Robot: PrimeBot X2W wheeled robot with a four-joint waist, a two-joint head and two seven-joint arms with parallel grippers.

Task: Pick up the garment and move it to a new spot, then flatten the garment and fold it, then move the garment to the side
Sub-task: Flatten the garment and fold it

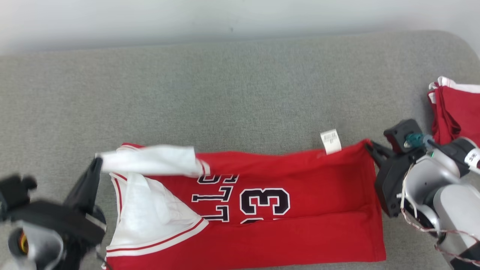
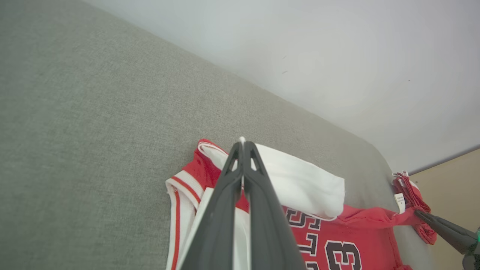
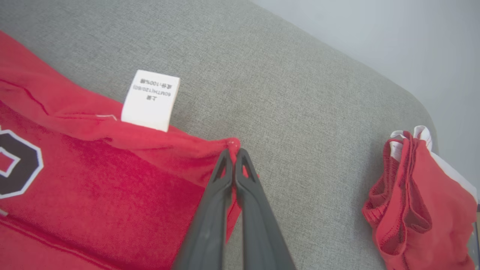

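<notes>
A: Head view, entries?
B: Grey woven upholstered surface [image 1: 225, 93], far-right corner rounded; pale wall [image 1: 187, 15] behind it. Red jersey [image 1: 300, 232] spread along the near side, number showing, care label [image 1: 330, 141] at its far edge. Left gripper [image 1: 97, 163] at the white shoulder end, right gripper [image 1: 370, 147] at the opposite corner. Second red garment [image 1: 457, 112] bunched at far right, apart.
A: Left wrist view?
B: Left gripper [image 2: 242, 144] closed, clamping the jersey's white fabric edge. Beige panel [image 2: 453, 187] beyond the surface.
A: Right wrist view?
B: Right gripper [image 3: 234, 153] closed, pinching the jersey's red corner, near the care label.
</notes>
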